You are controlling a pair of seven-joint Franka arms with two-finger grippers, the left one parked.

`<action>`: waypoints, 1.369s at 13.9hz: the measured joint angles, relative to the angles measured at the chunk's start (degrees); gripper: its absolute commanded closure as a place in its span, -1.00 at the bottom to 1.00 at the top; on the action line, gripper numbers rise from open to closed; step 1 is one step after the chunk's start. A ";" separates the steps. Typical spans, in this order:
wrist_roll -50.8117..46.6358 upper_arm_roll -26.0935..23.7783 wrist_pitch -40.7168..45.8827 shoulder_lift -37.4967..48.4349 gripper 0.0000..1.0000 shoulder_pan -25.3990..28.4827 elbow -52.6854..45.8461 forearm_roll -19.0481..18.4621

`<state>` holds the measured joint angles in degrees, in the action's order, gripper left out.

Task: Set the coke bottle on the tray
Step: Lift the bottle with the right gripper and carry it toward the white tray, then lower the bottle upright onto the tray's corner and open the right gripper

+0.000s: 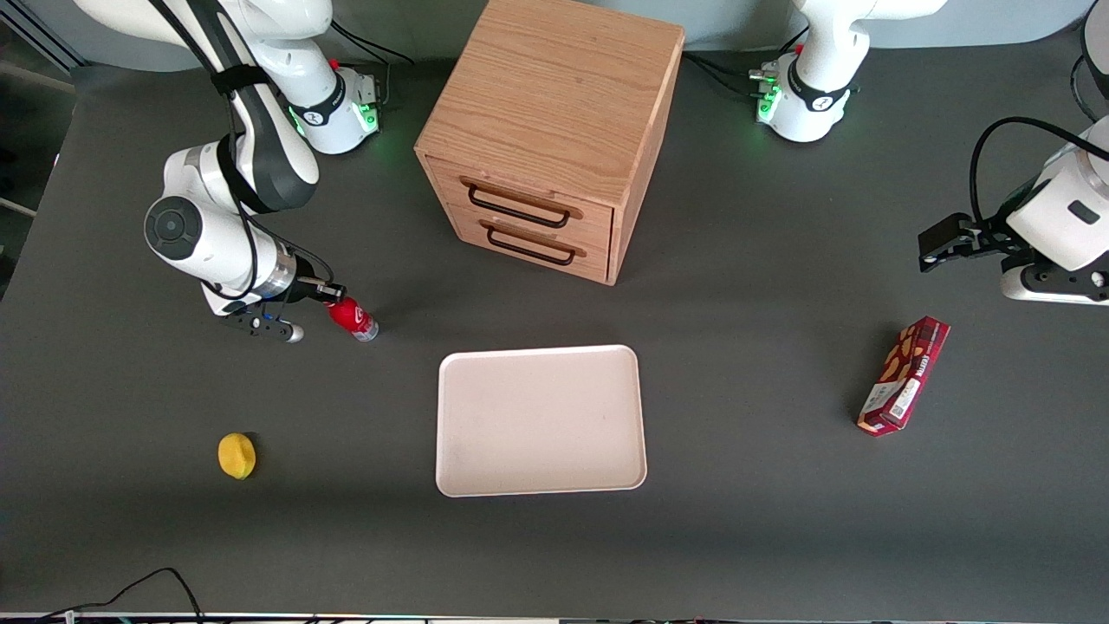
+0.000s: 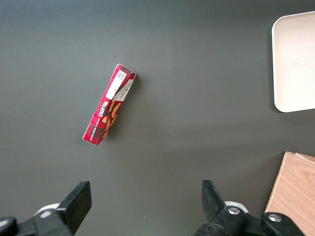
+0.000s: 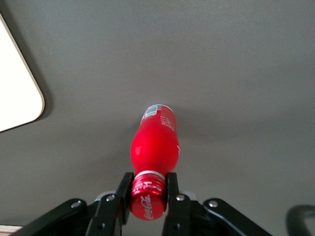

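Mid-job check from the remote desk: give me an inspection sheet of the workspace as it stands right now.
Surface: dark grey table, matte, no spills seen.
Job's things: coke bottle tilted, gripped at its cap; tray lies bare, in front of the drawer cabinet and nearer the front camera than the bottle.
Clutter: yellow object toward the working arm's end; dark red snack box toward the parked arm's end; wooden two-drawer cabinet, drawers shut.
Grippers: right gripper, jaws shut on the bottle's cap, beside the tray toward the working arm's end.
Cables: black cable at the table edge nearest the front camera.
Surroundings: pale wall behind the table, metal bars past its far corner at the working arm's end.
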<state>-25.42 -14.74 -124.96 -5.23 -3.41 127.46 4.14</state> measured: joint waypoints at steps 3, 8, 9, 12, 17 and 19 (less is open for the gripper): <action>0.01 -0.01 0.57 0.42 1.00 0.00 -0.95 0.00; 0.06 -0.64 15.69 5.12 1.00 0.03 -18.77 0.02; 0.10 -1.34 18.21 5.53 1.00 0.05 -23.35 0.02; 0.09 -4.92 20.68 4.01 1.00 0.24 -33.86 0.03; -3.64 -5.90 20.00 -12.08 1.00 6.46 -46.87 -0.51; -3.84 -5.66 17.30 -20.28 1.00 7.46 -51.07 -0.99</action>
<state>-29.27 -20.40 -107.66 -25.51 4.05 76.39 3.14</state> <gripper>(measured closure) 0.683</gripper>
